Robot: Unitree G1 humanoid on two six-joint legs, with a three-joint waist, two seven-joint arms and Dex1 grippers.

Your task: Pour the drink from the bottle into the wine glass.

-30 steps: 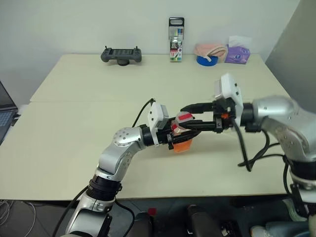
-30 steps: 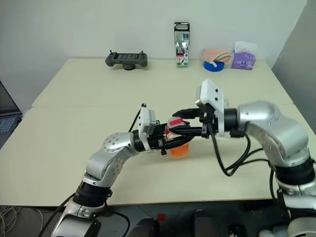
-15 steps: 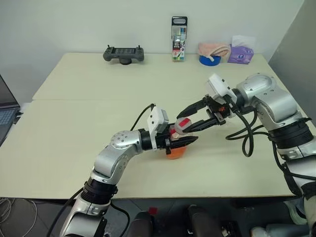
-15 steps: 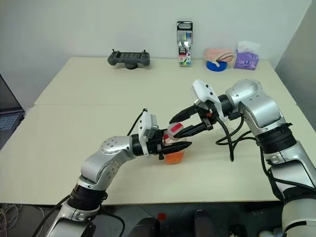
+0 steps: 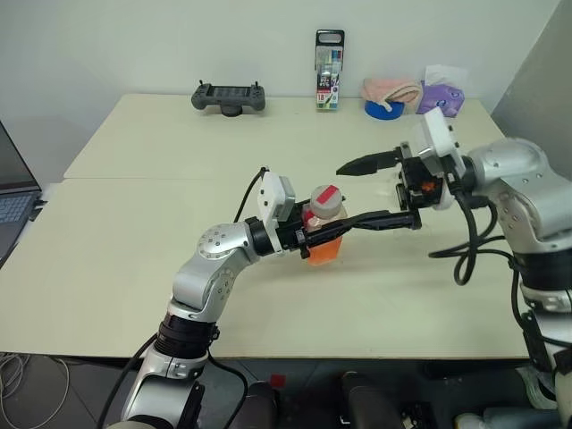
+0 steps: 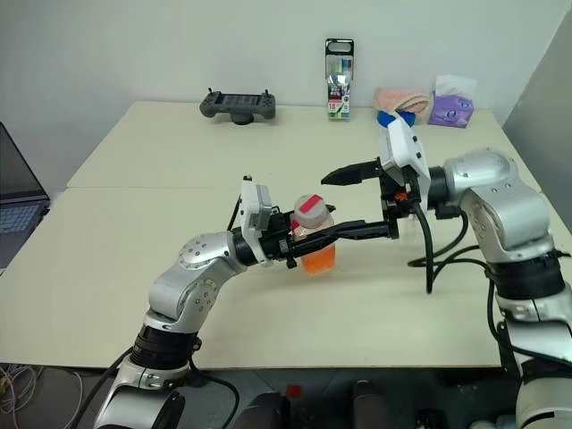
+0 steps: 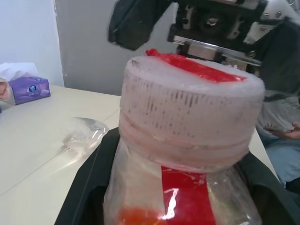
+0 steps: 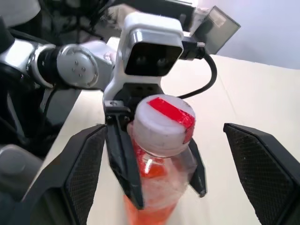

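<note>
The bottle (image 5: 323,228) is a small clear plastic one with a pale ribbed cap (image 7: 187,110) and a red label strip running over it. The orange drink (image 5: 323,253) fills its lower part. My left gripper (image 5: 331,235) is shut on the bottle's body and holds it upright just above the table. My right gripper (image 5: 350,195) faces it from the right, open wide, one finger above the cap and one beside the bottle, touching neither. A clear glassy shape on the table beyond the bottle (image 7: 82,136) looks like the wine glass.
Along the table's far edge (image 5: 268,96) sit a black game controller (image 5: 229,96), a tall black-topped pack (image 5: 328,58), a blue tape roll (image 5: 384,108), a pink cloth (image 5: 386,88) and a purple tissue pack (image 5: 441,96). A laptop (image 5: 13,192) stands at the left.
My right gripper's fingers, narrow around the cap before, have spread wide apart and drawn slightly back to the right. The bottle stays held in the left gripper, cap on.
</note>
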